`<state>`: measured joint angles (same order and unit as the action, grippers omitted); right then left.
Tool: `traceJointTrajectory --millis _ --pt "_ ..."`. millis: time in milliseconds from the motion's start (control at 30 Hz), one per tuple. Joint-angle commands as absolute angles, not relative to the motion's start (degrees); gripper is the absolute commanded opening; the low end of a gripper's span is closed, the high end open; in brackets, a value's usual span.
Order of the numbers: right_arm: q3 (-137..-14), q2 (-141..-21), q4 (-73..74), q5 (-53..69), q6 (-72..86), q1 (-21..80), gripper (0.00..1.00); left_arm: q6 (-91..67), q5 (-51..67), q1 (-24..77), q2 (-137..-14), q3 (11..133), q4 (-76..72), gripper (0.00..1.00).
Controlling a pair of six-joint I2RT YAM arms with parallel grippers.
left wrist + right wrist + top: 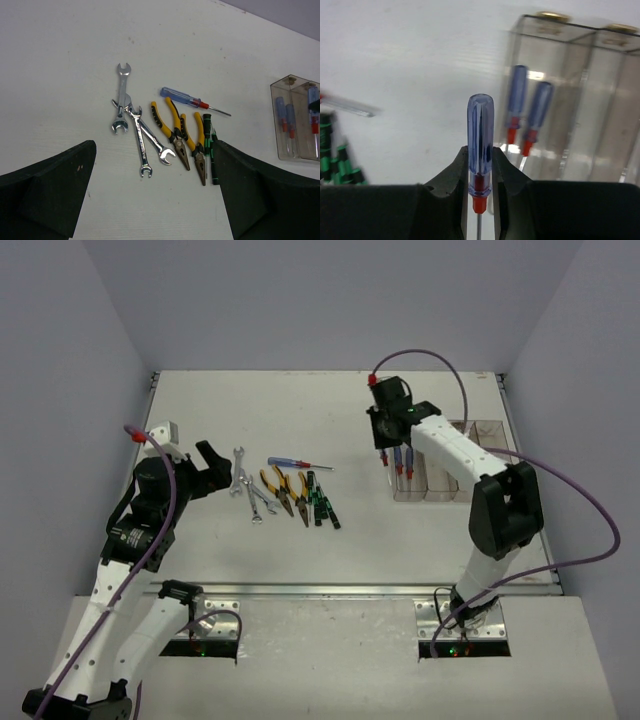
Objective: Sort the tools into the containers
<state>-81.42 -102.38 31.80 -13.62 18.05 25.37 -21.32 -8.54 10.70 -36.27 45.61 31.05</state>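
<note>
Several tools lie in a cluster left of centre: silver wrenches [245,485] [137,140], yellow-handled pliers [283,490] [170,127], black-and-green screwdrivers [322,502] [211,147] and one blue-and-red screwdriver [295,463] [184,97]. My left gripper [215,472] [155,200] is open and empty, hovering just left of the wrenches. My right gripper [389,452] [480,162] is shut on a blue-and-red screwdriver [480,140], held upright beside the leftmost of the clear bins [490,435] [560,55]. That bin holds two blue-and-red screwdrivers [517,95] [285,117].
The bin row stands at the right of the table, near its right edge. Grey walls close in the back and both sides. A metal rail runs along the near edge by the arm bases. Black-and-green handles show at the right wrist view's left edge [332,160].
</note>
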Motion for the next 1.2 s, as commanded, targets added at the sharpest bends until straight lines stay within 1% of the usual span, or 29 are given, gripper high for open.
traceJointTrajectory --millis 0,100,133,167,233,367,467,533,567,600,667,733,800,933,1000,1167 --pt "-81.1 -102.4 31.9 -16.5 15.8 18.5 0.05 -21.2 -8.7 10.9 -35.9 45.6 28.4 1.00" --pt "-83.0 -105.1 32.8 -15.7 15.0 16.1 0.07 -21.2 -8.7 10.9 -36.0 45.6 28.3 1.00" --pt "-83.6 -105.9 32.9 -15.5 14.9 15.6 0.09 -21.2 -8.7 10.9 -36.1 45.6 28.3 1.00" --pt "-84.7 -107.6 33.4 -15.6 14.8 15.1 0.15 -21.2 -8.7 10.9 -36.2 45.6 28.4 1.00" --pt "-86.4 -109.5 34.3 -16.8 14.5 14.4 0.35 -21.2 -8.9 10.9 -36.6 45.6 28.5 1.00" --pt "-90.4 -110.0 36.9 -16.2 14.6 14.8 0.70 -21.2 -9.4 11.0 -37.0 45.7 28.6 1.00" --pt "-91.7 -108.4 35.8 -14.9 12.7 18.1 0.71 -21.4 -10.2 11.0 -37.6 45.8 28.8 1.00" --pt "-90.2 -107.3 31.0 -8.4 7.4 24.6 0.69 -21.7 -11.1 10.9 -38.2 45.9 29.1 1.00" --pt "-90.0 -107.1 30.5 -7.7 4.8 25.3 0.68 -21.7 -11.3 10.9 -38.2 46.0 29.2 1.00" --pt "-88.9 -107.0 27.6 -4.6 2.1 26.9 0.67 -21.7 -11.3 10.8 -38.4 46.0 29.2 1.00" --pt "-88.6 -109.5 24.5 3.8 -6.5 33.4 0.66 -21.8 -10.9 10.8 -38.6 46.0 29.2 1.00" --pt "-92.8 -115.0 24.1 3.1 -10.9 36.9 0.64 -21.8 -10.7 10.8 -38.7 45.9 29.1 1.00" --pt "-98.8 -119.5 25.8 4.7 -12.4 37.4 0.63 -21.8 -10.6 10.8 -38.5 45.9 29.1 1.00" --pt "-107.2 -127.1 27.8 12.8 -16.1 38.1 0.62 -21.7 -10.5 10.9 -38.0 45.9 28.9 1.00" --pt "-109.9 -129.9 28.0 11.3 -18.0 39.3 0.63 -21.6 -10.3 10.8 -37.9 45.8 28.8 1.00" --pt "-119.5 -137.5 31.7 8.5 -20.4 40.1 0.59 -21.5 -9.9 10.8 -38.0 45.8 28.8 1.00"
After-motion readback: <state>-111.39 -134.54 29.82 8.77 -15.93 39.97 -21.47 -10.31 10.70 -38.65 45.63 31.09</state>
